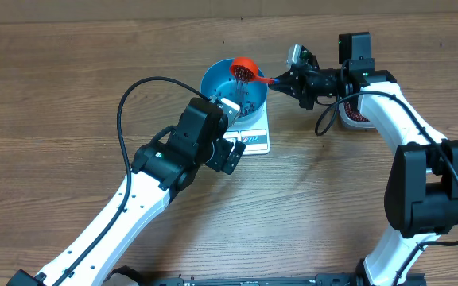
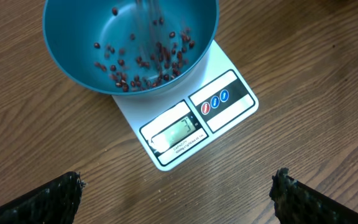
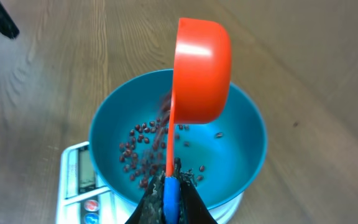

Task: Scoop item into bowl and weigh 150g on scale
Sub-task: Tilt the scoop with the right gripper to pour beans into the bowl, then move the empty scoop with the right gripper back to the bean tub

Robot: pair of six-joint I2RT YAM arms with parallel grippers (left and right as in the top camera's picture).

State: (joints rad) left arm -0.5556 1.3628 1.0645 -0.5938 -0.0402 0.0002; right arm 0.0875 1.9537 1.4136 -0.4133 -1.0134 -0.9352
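Overhead desk: Your right gripper (image 1: 281, 79) is clamped tight on the handle of an orange scoop (image 1: 242, 70). The scoop is tipped on its side over the blue bowl (image 1: 213, 86), which sits on the white scale (image 1: 254, 141) at mid-table.

Wrist desk: And your left gripper (image 2: 178, 179)?

Overhead desk: Spread wide and holding nothing. It hovers over the wooden table (image 2: 303, 74), just in front of the scale's display (image 2: 174, 132).

Wrist desk: Where are the beans (image 2: 148, 68)?

Overhead desk: You can see dark red beans scattered across the bowl's floor. A blurred streak of them hangs in the air under the scoop's lip. You cannot read the display's figure for certain.
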